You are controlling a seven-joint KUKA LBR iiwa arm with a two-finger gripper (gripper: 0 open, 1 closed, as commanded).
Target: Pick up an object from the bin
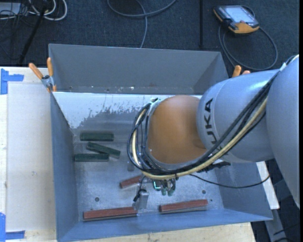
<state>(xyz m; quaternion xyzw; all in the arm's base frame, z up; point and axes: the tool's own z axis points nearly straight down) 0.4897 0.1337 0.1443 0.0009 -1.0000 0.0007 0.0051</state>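
Right by long red-brown bar's (pixel 110 214) right end I see gripper (pixel 141 199), low in bin (pixel 60 185); short brown bar (pixel 130 182) just beyond. Can't tell if it's spread or closed.

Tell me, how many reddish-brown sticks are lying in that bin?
3. A long stick lies at the bin's near left, a second stick to its right, and a short stick just behind them, by the arm, which may hide more.

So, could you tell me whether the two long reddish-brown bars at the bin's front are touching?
Apart. The camera view shows a plain gap between the left bar and the right bar, which lie end to end.
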